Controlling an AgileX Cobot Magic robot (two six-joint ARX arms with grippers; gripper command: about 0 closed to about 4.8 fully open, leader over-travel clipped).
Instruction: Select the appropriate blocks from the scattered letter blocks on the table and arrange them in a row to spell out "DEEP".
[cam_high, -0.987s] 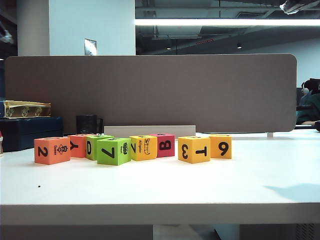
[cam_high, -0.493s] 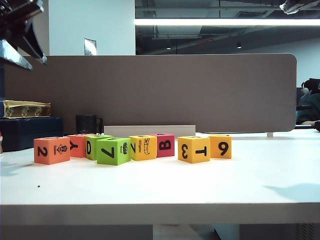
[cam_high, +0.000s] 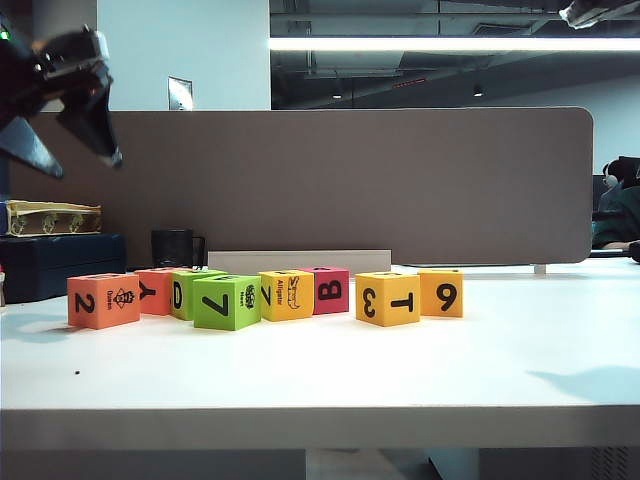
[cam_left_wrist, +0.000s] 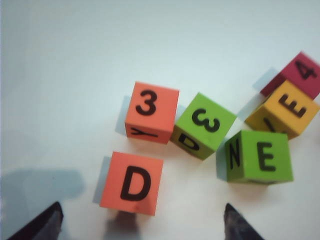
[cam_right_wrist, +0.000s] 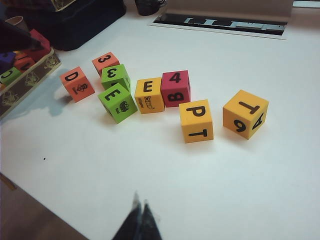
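The scattered letter blocks stand in a loose row on the white table (cam_high: 320, 370). The salmon block (cam_high: 103, 300) shows 2 in front and D (cam_left_wrist: 132, 183) on top. The lime-green 7 block (cam_high: 227, 302) has E (cam_left_wrist: 259, 156) on top. The alligator block (cam_high: 287, 295) also bears E (cam_right_wrist: 149, 95), and the yellow-orange 3 block (cam_high: 388, 298) bears P (cam_right_wrist: 196, 120). My left gripper (cam_high: 85, 165) hangs open high above the salmon D block, its fingertips (cam_left_wrist: 50, 220) wide apart and empty. My right gripper (cam_right_wrist: 140, 212) is shut and empty over the near table edge.
Other cubes: salmon Y (cam_high: 155, 290), green D (cam_high: 190, 293), pink-red B (cam_high: 328, 290), yellow-orange 9 (cam_high: 441, 293). A brown partition (cam_high: 300, 180) closes the back. A dark box (cam_high: 60, 262), a tray of spare blocks (cam_right_wrist: 20, 75) and a black mug (cam_high: 175, 247) sit at far left.
My left gripper came into the exterior view at the upper left, sank toward the left end of the row and opened. The blocks and the right gripper stayed put.
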